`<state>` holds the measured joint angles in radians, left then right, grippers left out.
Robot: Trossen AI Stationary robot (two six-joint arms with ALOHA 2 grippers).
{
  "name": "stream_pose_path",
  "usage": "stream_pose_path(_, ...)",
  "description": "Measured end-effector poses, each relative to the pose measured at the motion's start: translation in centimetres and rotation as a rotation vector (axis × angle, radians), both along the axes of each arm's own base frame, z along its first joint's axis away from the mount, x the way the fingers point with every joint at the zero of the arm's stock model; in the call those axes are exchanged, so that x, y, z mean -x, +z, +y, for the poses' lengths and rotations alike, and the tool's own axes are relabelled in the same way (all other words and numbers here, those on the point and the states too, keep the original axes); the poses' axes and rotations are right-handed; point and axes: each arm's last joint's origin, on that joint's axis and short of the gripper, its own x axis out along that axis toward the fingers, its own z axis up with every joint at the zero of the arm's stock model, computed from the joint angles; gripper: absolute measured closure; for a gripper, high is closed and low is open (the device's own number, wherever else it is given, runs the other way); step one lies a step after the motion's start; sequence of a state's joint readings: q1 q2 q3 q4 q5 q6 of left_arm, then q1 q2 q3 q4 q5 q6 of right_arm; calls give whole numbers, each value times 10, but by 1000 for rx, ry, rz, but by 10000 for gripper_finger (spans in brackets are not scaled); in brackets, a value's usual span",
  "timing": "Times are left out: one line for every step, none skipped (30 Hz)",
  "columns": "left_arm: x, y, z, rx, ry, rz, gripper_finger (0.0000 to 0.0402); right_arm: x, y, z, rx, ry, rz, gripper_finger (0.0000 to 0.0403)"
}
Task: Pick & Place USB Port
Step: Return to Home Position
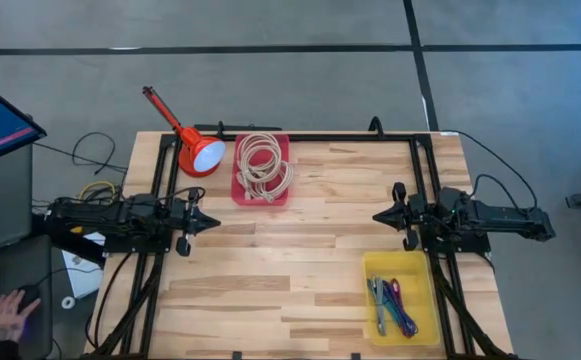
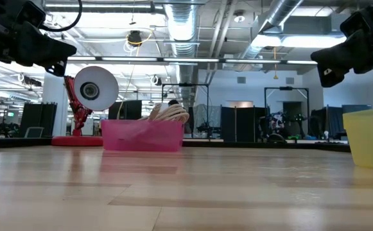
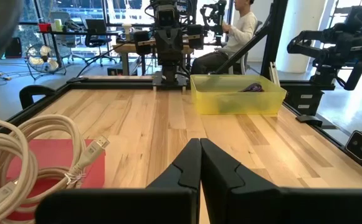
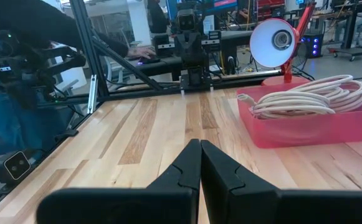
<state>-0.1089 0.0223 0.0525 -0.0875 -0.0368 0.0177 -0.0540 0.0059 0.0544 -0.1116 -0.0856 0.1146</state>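
One red bin [image 1: 283,148], one yellow bin [image 1: 420,272] holding perhaps three cables [image 1: 397,303].

The left arm [image 1: 120,222] lay low and folded along the left side of the table [image 1: 300,260], pointing in toward the middle. The left end effector [image 1: 213,222] hung above the wood. Its two dark fingers [image 3: 182,169] were pressed together, tip to tip. The right arm [image 1: 480,217] lay the same way along the right side, pointing back at the left one. The right end effector [image 1: 378,215] was up off the table too, with its fingers [image 4: 182,169] closed tight against each other. The two end effectors faced each other, well apart. In the low view both arms sat up high, one at each top corner.
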Motion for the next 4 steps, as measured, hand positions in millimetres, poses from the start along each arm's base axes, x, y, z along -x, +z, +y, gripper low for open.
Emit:
stream_pose_path(0, 0, 0, 0, 0, 0, 398, 0, 0, 0, 0, 0, 0, 403)
stream_pose_path(0, 0, 0, 0, 0, 0, 398, 0, 0, 0, 0, 0, 0, 403)
stream_pose_path(0, 0, 0, 0, 0, 0, 398, 0, 0, 0, 0, 0, 0, 403)
stream_pose_path(0, 0, 0, 0, 0, 0, 398, 0, 0, 0, 0, 0, 0, 403)
